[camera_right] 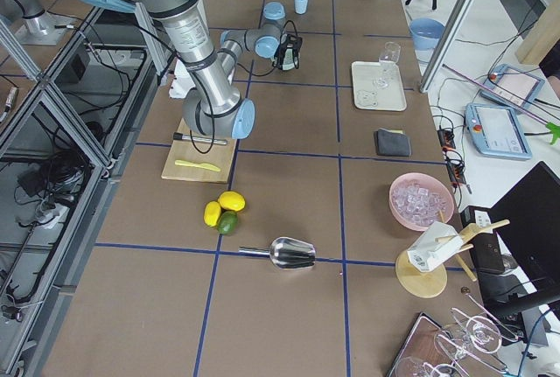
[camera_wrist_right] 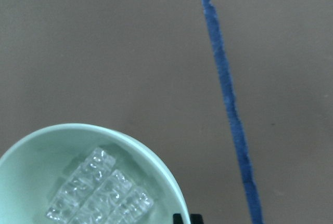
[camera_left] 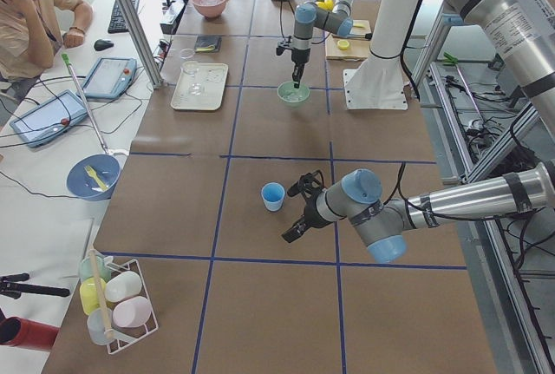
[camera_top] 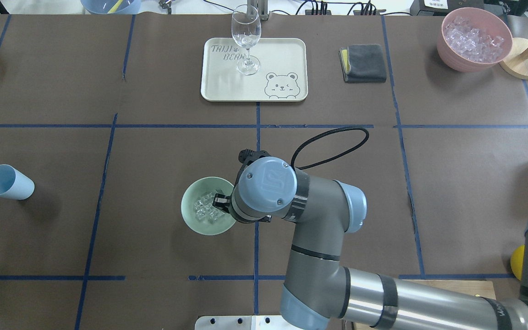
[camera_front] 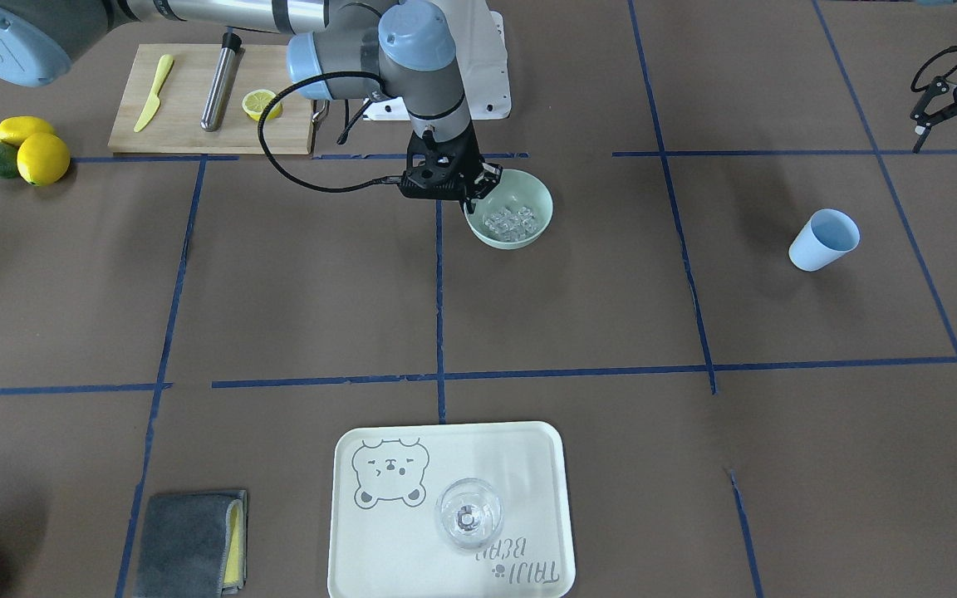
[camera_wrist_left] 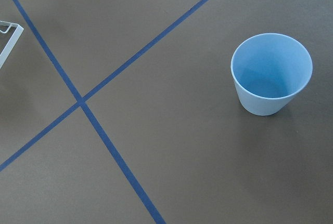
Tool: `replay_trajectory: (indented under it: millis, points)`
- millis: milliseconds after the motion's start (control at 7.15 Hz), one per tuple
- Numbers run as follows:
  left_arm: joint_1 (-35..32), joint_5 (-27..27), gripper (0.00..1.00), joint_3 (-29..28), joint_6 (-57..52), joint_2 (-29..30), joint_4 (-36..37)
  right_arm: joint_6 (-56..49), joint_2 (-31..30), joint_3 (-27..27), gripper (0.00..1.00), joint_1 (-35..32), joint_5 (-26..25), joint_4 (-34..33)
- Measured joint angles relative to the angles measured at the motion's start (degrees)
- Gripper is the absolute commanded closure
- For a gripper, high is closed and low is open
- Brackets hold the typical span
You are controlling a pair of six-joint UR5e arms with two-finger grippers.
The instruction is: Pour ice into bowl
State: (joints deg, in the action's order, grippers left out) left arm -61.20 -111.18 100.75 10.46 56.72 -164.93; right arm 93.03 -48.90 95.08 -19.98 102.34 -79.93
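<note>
1. The light blue cup (camera_top: pixel 8 182) stands upright and empty on the surface, well to the left of the bowl. From that I judge its work as the pouring vessel is finished and it is parked out of the way.
2. The left pincer (camera_front: pixel 954 151) hangs above the surface, further left of the bowl than the cup and nearer the robot. Its fingers are spread and hold nothing. Its wrist view looks down into the cup's bare inside. Released like this, it seems to be keeping clear of the cup, not getting ready to tip it.
3. The bowl (camera_top: pixel 189 219) sits upright mid-surface, with the ice (camera_top: pixel 206 208) lying in its bottom as a cluster of clear cubes. No cubes show on the surface around it. The task's thing is where the task wants it, so the pour looks done.
4. The right pincer (camera_wrist_right: pixel 186 219) is set at the bowl's right-hand rim, its two fingertips close together and apparently astride the rim. I read that as clenched on the bowl, probably to steady or shift it. The hold on a thin rim is narrow, so a lift could tilt the bowl and spill cubes.
5. Far to the right of the bowl, on the operators' side, a pink bowl (camera_top: pixel 449 55) holds more cubes, a separate stock.
</note>
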Motion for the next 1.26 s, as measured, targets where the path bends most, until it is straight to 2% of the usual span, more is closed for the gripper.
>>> replay_trajectory:
  millis: [280,419,839,1258]
  points:
    - [-0.72,-0.10,0.00,-0.53,0.00,-0.15,-0.10,-4.94,-10.64,12.33,1.00,-5.61,5.51,-1.83]
    - [-0.87,-0.15,0.00,-1.55,0.00,-0.20,-0.25,-11.02,-16.75,15.60,1.00,-10.02,8.24,-1.74]
    - [-1.21,-0.36,0.00,-2.40,0.00,-1.09,-0.46,-35.29,-33.60,16.66,1.00,-24.60,17.14,3.04]
    - [-1.29,-0.60,0.00,-1.92,-0.06,-1.47,-0.48,-51.91,-43.36,15.09,1.00,-33.84,23.81,4.44]
